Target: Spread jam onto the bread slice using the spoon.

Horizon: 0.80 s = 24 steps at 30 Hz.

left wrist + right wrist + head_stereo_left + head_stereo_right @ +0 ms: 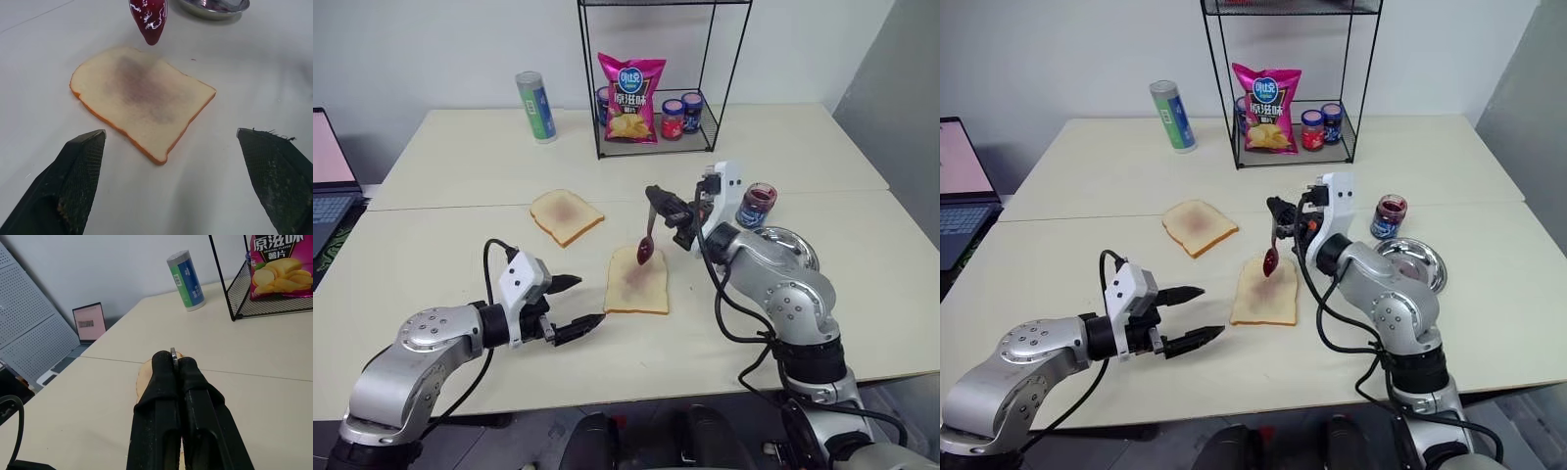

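The right gripper (658,208) is clamped on the spoon (647,238), whose jam (148,15)-coated bowl hangs below it, just above the bread slice (637,280) on the surface (460,235). The left gripper (578,302), spread wide and empty, sits just beside the slice.

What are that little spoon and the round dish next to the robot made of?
The spoon looks like metal: slim silvery handle, bowl coated in glossy dark red jam. The round dish seems polished steel, mirror-bright with reflections. I can't confirm either alloy by sight.
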{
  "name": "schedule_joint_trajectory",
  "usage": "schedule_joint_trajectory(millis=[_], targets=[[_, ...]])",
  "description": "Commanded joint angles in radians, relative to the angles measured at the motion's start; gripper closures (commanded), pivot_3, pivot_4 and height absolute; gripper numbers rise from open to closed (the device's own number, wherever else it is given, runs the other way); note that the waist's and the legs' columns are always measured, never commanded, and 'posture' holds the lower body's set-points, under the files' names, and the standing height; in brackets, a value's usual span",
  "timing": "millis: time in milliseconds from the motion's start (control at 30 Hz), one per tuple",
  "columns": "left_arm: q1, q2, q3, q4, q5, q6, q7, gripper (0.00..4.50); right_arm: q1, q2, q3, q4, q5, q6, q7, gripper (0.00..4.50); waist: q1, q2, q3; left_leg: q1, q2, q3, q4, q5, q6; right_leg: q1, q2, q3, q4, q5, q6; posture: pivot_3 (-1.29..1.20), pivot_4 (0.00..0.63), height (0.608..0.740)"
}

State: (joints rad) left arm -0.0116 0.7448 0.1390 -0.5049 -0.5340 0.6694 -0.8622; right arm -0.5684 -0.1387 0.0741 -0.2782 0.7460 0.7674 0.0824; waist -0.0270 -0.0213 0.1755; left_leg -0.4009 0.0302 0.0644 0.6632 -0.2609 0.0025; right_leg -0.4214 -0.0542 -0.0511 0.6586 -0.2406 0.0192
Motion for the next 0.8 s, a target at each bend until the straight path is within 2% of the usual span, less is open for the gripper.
schedule_joint_trajectory(millis=[33,300,533,700,800], targets=[[-0.035,0.006,0.002,-0.035,-0.019,-0.007,0.006,0.0,-0.021,0.024,0.006,-0.012,-0.026,-0.029,0.04,4.48,0.0,0.0,0.0,0.0,0.0,0.0,0.0,0.0,0.0,0.0,0.0,0.0,0.0,0.0,0.0,0.0,0.15,0.74],[-0.059,0.009,-0.01,-0.021,-0.019,-0.01,0.0,0.0,-0.02,0.087,-0.074,0.008,0.017,0.013,0.026,4.48,0.0,0.0,0.0,0.0,0.0,0.0,0.0,0.0,0.0,0.0,0.0,0.0,0.0,0.0,0.0,0.0,0.15,0.74],[-0.061,0.01,-0.014,-0.023,-0.025,-0.007,0.002,0.0,0.031,0.202,-0.263,0.114,0.186,0.075,-0.084,4.48,0.0,0.0,0.0,0.0,0.0,0.0,0.0,0.0,0.0,0.0,0.0,0.0,0.0,0.0,0.0,0.0,0.15,0.74],[-0.06,0.011,-0.014,-0.026,-0.026,-0.005,0.003,0.0,0.037,0.26,-0.313,0.172,0.246,0.076,-0.109,4.48,-0.001,0.0,0.0,0.0,0.0,0.0,0.0,0.0,0.0,0.0,0.0,0.0,0.0,0.0,0.0,0.0,0.15,0.74],[-0.06,0.011,-0.016,-0.028,-0.027,-0.002,0.004,0.0,0.038,0.268,-0.307,0.215,0.228,0.067,-0.085,4.48,-0.004,0.0,0.0,0.0,0.001,0.0,0.0,0.0,0.0,0.0,0.0,0.0,0.0,0.0,0.0,0.0,0.15,0.74]])
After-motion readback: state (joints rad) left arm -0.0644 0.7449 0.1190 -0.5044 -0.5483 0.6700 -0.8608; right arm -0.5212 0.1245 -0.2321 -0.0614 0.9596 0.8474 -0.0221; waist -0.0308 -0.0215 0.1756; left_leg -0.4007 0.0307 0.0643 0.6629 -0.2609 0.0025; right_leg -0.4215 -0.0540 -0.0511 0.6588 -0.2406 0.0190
